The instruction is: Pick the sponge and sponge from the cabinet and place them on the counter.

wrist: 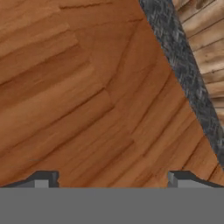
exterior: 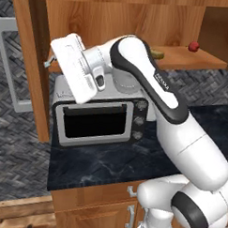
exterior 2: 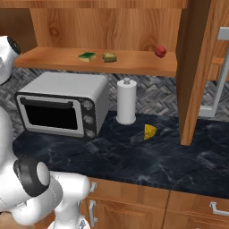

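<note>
I see both sponges on the wooden inner shelf (exterior 2: 134, 62) of the orange-brown wooden wall cabinet (exterior 2: 112, 27), whose panelled doors stand open. The yellow block sponge with the dark green top (exterior 2: 87, 56) lies to the left in the right base view; the dull olive-yellow block sponge (exterior 2: 109, 57) lies just beside it, apart from it. In the left base view a sliver of olive-yellow (exterior: 157, 54) shows on the shelf behind the arm's elbow. Farther right along the same shelf sits a small round red fruit (exterior 2: 160, 51), well apart from the sponges.

Below the shelf, on the black-blue marbled worktop (exterior 2: 134, 156), I note a silver toaster oven with a dark glass door (exterior 2: 62, 107), a white paper-towel roll standing upright on its holder (exterior 2: 126, 102) just beside the oven, and a yellow cheese wedge (exterior 2: 150, 132) near the roll.

The pincer (wrist: 111, 179) is spread wide and holds nothing; both dark finger tips (wrist: 43, 178) show far apart in the hand view, facing close-up wood grain. In the left base view the white hand is raised left of the shelf edge, next to the open cabinet door (exterior: 31, 60), above the oven.
</note>
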### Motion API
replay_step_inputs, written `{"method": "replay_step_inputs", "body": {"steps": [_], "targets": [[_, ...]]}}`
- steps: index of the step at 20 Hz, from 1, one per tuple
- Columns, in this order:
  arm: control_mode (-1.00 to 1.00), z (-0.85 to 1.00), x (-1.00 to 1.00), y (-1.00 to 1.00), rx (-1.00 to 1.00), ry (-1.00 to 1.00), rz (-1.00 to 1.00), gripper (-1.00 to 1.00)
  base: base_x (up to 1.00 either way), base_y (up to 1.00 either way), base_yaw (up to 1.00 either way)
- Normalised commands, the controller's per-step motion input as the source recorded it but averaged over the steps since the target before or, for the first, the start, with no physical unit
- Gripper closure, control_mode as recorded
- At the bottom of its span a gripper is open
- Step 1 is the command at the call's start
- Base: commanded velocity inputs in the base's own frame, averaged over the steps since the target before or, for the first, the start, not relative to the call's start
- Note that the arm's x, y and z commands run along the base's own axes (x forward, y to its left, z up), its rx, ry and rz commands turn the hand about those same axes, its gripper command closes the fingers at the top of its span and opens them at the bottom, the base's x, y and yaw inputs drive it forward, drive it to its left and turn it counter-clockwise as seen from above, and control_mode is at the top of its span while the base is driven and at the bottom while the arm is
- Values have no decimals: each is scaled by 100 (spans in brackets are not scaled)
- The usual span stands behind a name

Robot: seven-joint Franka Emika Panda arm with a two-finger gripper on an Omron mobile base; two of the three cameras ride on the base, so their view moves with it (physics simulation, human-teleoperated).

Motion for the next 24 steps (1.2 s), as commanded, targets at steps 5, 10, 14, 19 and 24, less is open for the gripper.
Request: {"method": "replay_step_inputs", "body": {"steps": [5, 10, 14, 19, 24], "targets": [[-100, 0, -71, -70, -11, -17, 0, -100, 0, 0, 0], [-100, 0, -74, -83, -7, -20, 2, -100, 0, 0, 0], [-100, 0, -58, -48, -11, -38, 3, -100, 0, 0, 0], [-100, 0, -54, -50, -9, -39, 1, -100, 0, 0, 0], [-100, 0, -51, -61, -8, -39, 0, -100, 0, 0, 0]]}}
